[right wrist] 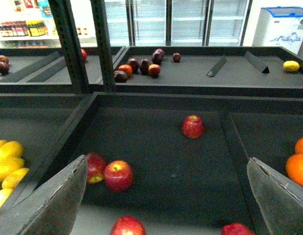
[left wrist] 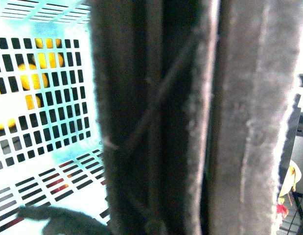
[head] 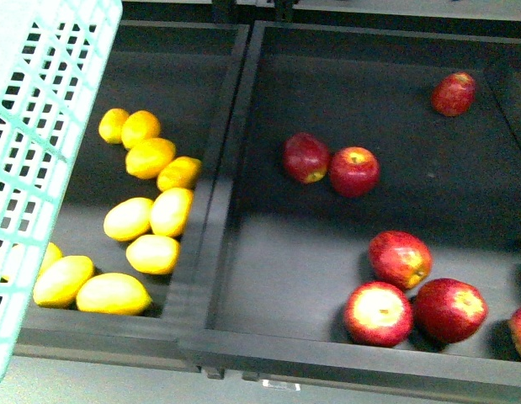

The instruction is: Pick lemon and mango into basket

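Observation:
The light turquoise basket (head: 41, 126) hangs tilted at the left of the front view, its slotted wall over the lemon bin. Several bright yellow lemons (head: 151, 157) lie in that left compartment. Neither arm shows in the front view. My left gripper (left wrist: 207, 147) fills the left wrist view, its grey padded fingers (left wrist: 249, 122) shut on the basket (left wrist: 43, 122), with yellow fruit showing through the slots. My right gripper (right wrist: 166, 205) is open and empty above the apple compartment, the lemons (right wrist: 9, 161) off to its side. The mango is out of view.
Red apples (head: 354, 171) lie scattered in the right compartment, parted from the lemons by a black divider (head: 222, 194). Oranges (right wrist: 298, 166) sit in a neighbouring bin. A farther shelf holds dark fruits (right wrist: 141, 65). The bin's front rim (head: 327, 353) runs along the near edge.

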Controlling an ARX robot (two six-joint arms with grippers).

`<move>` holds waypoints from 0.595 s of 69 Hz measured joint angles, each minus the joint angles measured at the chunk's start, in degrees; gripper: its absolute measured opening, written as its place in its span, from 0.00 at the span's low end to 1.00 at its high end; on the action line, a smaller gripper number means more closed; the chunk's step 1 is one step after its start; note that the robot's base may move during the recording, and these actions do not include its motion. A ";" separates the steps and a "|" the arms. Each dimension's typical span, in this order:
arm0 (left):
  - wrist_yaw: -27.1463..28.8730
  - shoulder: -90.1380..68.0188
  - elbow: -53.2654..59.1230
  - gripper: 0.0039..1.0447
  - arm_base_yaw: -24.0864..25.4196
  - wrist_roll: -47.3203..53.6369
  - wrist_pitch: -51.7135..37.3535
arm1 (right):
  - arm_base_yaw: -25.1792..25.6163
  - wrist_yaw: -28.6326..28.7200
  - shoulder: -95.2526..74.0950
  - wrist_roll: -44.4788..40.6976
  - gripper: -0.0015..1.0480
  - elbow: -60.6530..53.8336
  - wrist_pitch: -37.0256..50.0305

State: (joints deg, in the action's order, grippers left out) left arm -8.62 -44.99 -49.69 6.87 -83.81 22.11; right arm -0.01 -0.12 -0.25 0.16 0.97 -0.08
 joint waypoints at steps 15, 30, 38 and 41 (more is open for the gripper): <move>0.17 -0.04 0.00 0.13 0.00 0.04 0.00 | 0.02 0.11 0.00 0.00 0.92 0.00 0.00; 0.07 -0.02 0.00 0.13 0.00 0.02 0.00 | 0.02 0.11 0.02 -0.02 0.92 0.00 0.02; 0.07 0.00 0.00 0.13 0.00 0.00 0.00 | 0.02 0.07 0.02 0.00 0.92 0.00 0.00; 0.07 0.00 0.00 0.13 0.00 0.00 0.00 | 0.02 0.15 0.02 -0.02 0.92 0.00 -0.02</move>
State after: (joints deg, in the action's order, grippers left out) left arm -8.56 -44.99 -49.69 6.87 -83.81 22.11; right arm 0.01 0.03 -0.23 0.14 0.97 -0.10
